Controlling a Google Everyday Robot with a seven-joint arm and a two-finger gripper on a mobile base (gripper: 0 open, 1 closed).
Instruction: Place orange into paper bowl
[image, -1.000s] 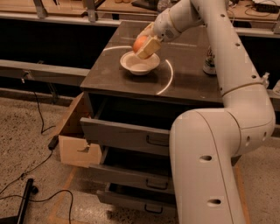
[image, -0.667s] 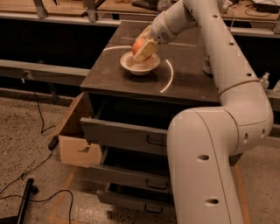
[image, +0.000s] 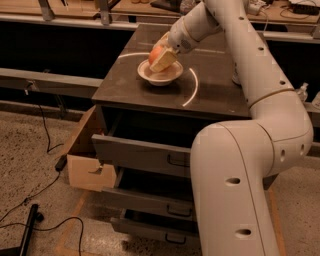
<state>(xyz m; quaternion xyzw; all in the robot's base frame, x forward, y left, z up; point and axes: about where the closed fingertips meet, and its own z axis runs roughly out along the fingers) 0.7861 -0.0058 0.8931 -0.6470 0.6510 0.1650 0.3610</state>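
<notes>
The orange (image: 155, 53) is a round orange-red fruit that overlaps the paper bowl (image: 160, 74) in the view. The bowl is off-white and shallow and stands on the dark cabinet top (image: 150, 92). My gripper (image: 162, 57) reaches in from the upper right and is opening around the orange, with one pale finger (image: 164, 61) across its front. I cannot tell whether the fruit touches the bowl.
A white curved line (image: 191, 87) is marked on the cabinet top around the bowl. Below, a grey drawer (image: 140, 155) stands pulled out, with an open cardboard box (image: 87, 165) at its left. Cables (image: 30, 200) lie on the speckled floor. My arm fills the right side.
The gripper with the orange has moved slightly down and left; I cannot tell whether the orange now touches the bowl. The bowl has not moved.
</notes>
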